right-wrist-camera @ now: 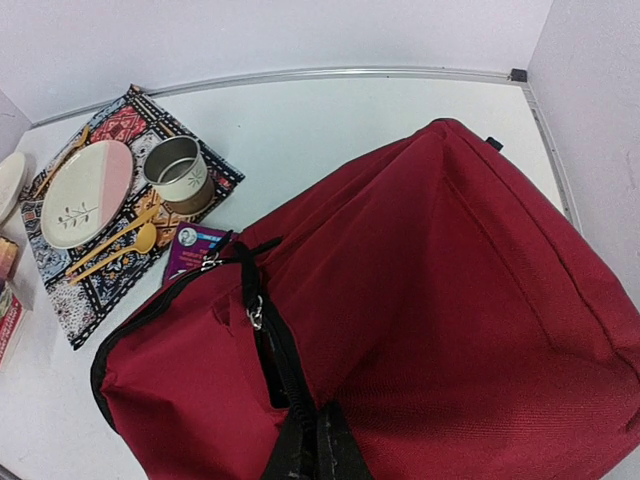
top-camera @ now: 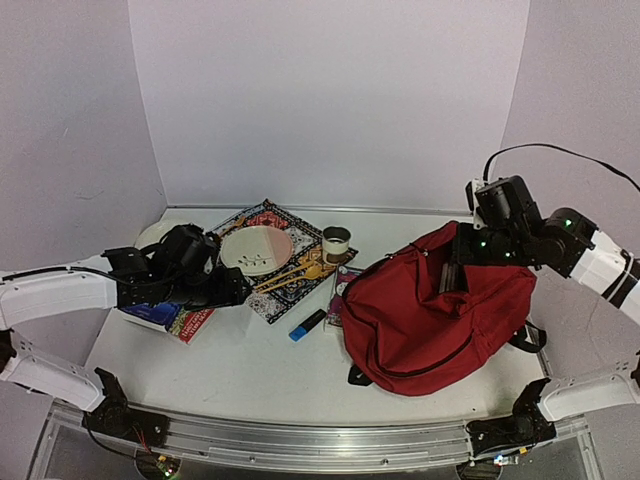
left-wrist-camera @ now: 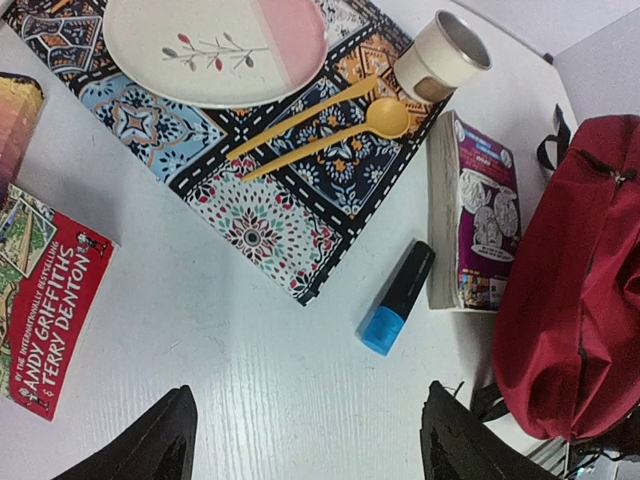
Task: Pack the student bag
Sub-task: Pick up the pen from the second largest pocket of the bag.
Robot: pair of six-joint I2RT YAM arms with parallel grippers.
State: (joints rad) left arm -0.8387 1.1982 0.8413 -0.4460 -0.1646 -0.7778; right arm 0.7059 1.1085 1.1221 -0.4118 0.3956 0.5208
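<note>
The student bag (top-camera: 430,315) is a large dark-red backpack lying on the right of the table, its black zipper partly open along the top. It fills the right wrist view (right-wrist-camera: 450,300) and shows at the right edge of the left wrist view (left-wrist-camera: 580,270). My right gripper (top-camera: 452,278) is shut on the bag's black zipper edge (right-wrist-camera: 315,450) and holds that edge up. My left gripper (top-camera: 238,290) is open and empty over bare table (left-wrist-camera: 305,450), left of the bag. A blue-capped highlighter (left-wrist-camera: 397,298) lies just ahead of it.
A purple book (left-wrist-camera: 478,215) lies beside the bag. A patterned placemat (left-wrist-camera: 260,190) carries a plate (left-wrist-camera: 215,45), yellow spoon and fork (left-wrist-camera: 320,125), and a cup (left-wrist-camera: 440,55). A red book (left-wrist-camera: 50,310) lies left. White walls enclose the table.
</note>
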